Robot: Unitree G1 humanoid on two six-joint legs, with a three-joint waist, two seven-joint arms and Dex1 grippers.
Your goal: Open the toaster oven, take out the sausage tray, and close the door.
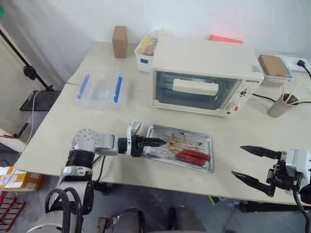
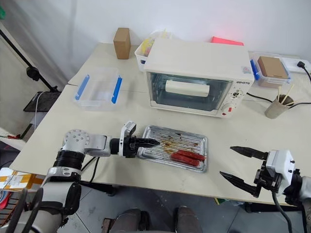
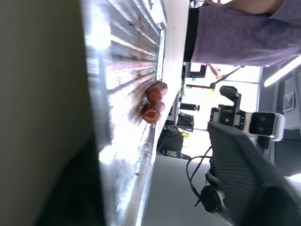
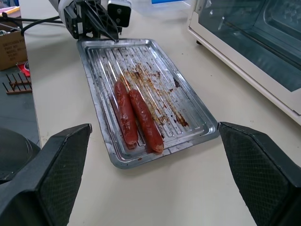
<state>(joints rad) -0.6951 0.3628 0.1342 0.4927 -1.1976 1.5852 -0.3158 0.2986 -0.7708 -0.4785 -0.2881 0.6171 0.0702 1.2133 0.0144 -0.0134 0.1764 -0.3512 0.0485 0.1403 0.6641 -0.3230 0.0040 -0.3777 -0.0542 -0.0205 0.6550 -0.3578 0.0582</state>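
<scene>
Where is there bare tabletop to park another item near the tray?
Free: the table between the clear box and the left gripper, and the stretch between the sausage tray and the right gripper. The strip between the tray and the toaster oven is narrow. Crowded: the back edge behind the oven.

Could make out only small dark brand lettering (too tiny to spell) atop the control panel of the toaster oven (image 1: pixel 204 77); nothing else legible.

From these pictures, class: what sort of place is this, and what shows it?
Probably a robot test room staged as a kitchen: a toaster oven and sausage tray on a plain table, a camera stand alongside.
</scene>
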